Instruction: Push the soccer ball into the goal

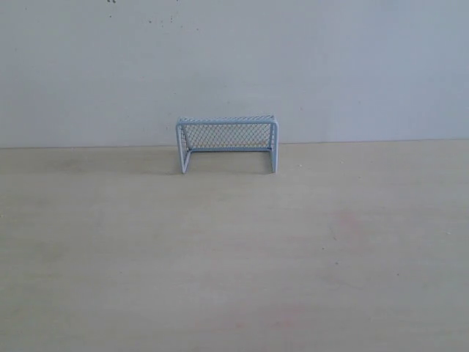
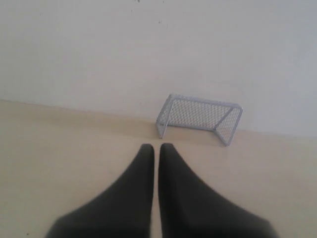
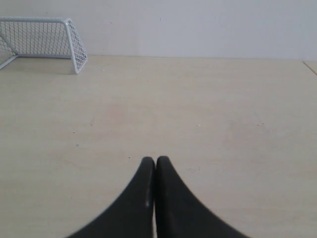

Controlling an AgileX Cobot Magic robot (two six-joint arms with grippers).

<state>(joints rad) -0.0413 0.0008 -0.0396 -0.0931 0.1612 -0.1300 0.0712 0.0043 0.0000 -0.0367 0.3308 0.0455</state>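
Observation:
The white-framed goal (image 1: 226,143) with mesh netting stands at the back of the pale wooden table, against the wall, its mouth facing the front. It also shows in the left wrist view as the goal (image 2: 200,117) and, partly cut off, in the right wrist view as the goal (image 3: 42,39). The soccer ball is in none of the views. My left gripper (image 2: 156,147) is shut and empty, well short of the goal. My right gripper (image 3: 155,160) is shut and empty over bare table, far from the goal. Neither gripper appears in the exterior view.
The pale wooden table (image 1: 234,249) runs to a plain white wall (image 1: 234,66) right behind the goal. A table edge (image 3: 310,67) shows at the far corner of the right wrist view.

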